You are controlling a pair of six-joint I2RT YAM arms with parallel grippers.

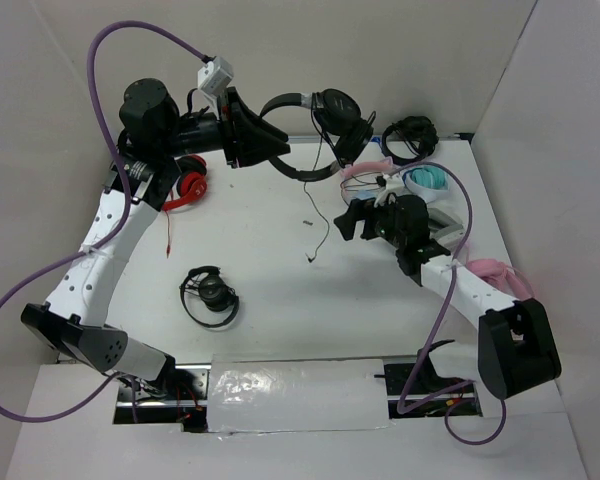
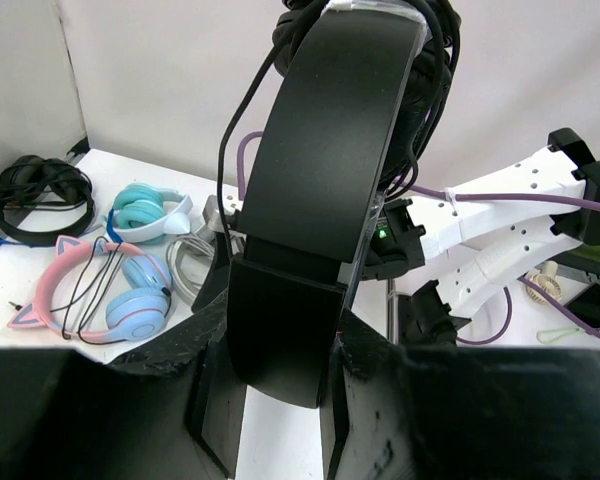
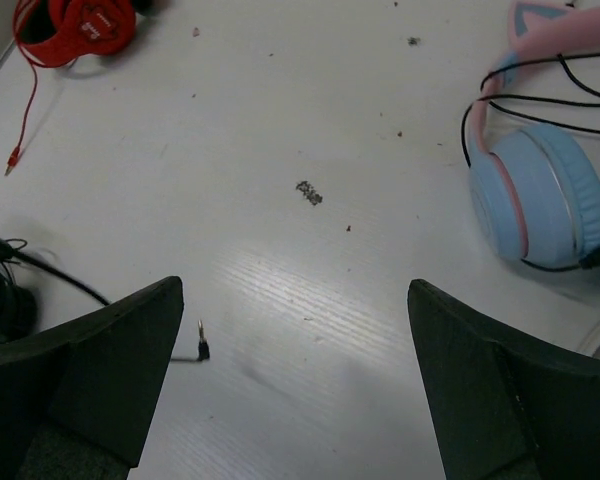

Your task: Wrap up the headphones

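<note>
Left claw point(image 2: 285, 390) is clamped shut on the headband of the black headphones point(image 1: 332, 112), held up off the table point(image 1: 250, 240) in the upper middle of the top view. Some cable is looped by the ear cups. The rest of the cable point(image 1: 325, 205) hangs loose to the table, plug point(image 3: 202, 349) lying flat.

Right claw point(image 3: 295, 290) is wide open and holds nothing. It hovers low over the table.

Risks, judged:
- The plug sits at the lower left of the right wrist view, just beside one finger and between the two, but down on the table — closing here likely misses it.
- A hard pull on the cable could twist the headband in the grip or shed the loops.
- The slack could snag the pink-and-blue pair point(image 3: 535, 190) at the right edge.
</note>
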